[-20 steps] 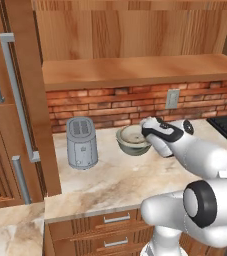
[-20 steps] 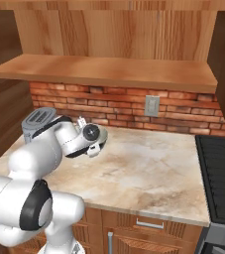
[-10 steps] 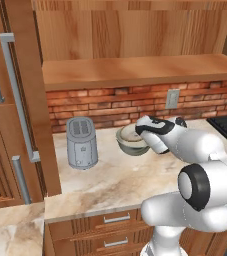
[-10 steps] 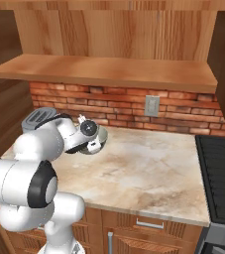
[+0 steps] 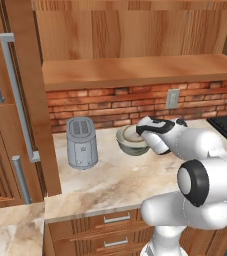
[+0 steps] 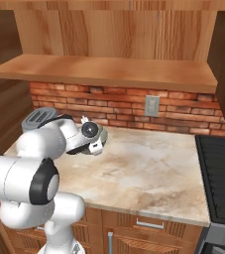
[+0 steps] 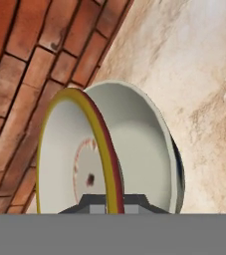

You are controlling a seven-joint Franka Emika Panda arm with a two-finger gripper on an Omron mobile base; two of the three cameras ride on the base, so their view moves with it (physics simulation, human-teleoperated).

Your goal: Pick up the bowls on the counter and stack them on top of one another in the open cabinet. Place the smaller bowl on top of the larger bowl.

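Marbled stone counter [image 5: 110,185] running back to a red brick wall [image 5: 110,107]. On that slab, close to the wall: olive-grey bowl [image 5: 127,145], pale inside, upright. Seen from the hand, a smaller bowl shows a yellowish rim edged with red. Right behind it in the hand view, the olive-grey bowl [image 7: 157,144], pale with a dark blue edge, wider in that picture; touching or not, cannot tell.

Gripper [image 7: 108,203] reaching in from the stove side, jaws pressed together, pinching the smaller bowl by its rim, one tip inside and one outside. Already off the counter, tilted over the olive-grey bowl, judging by the base views.

Further out: grey toaster [image 5: 81,142] well to the left on the counter; open cabinet [image 5: 135,70] directly above, shelf board bare.

Risks from here, as judgement:
- Thin rim pinch on a deep ceramic bowl: likely to swing or slip out if raised fast.
- Neighbouring bowl so close: may get dragged or knocked toward the wall on the lift.
- Shelf edge overhanging the pick spot: straight rise would strike the board; needs pulling outward first.
- Order matters: placing the smaller bowl first would spoil the stack.
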